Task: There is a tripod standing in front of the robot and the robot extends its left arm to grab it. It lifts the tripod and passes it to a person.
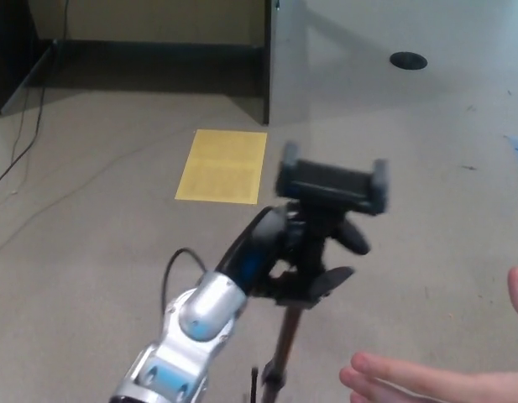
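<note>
Your left hand is wrapped around the tripod just under its head, black fingers clamped on the neck, and the silver forearm runs up from the bottom left of the head view. The tripod sits near the middle of the picture, leaning with its top tipped toward your right. Its phone clamp is up top, blurred, with the two end jaws sticking up at either side. Below your grip the thin pole slants down to the bottom edge; you can't see the feet, so whether it touches the floor can't be told.

A person's open hand waits at the lower right corner, palm up, fingers stretched toward the pole, near it but not touching. Your right hand isn't in the picture.

Behind the tripod, a yellow sheet lies flat on the grey floor. A dark panel edge stands upright beyond it, and a black cable trails across the floor at far left. A round dark grommet shows at upper right.
</note>
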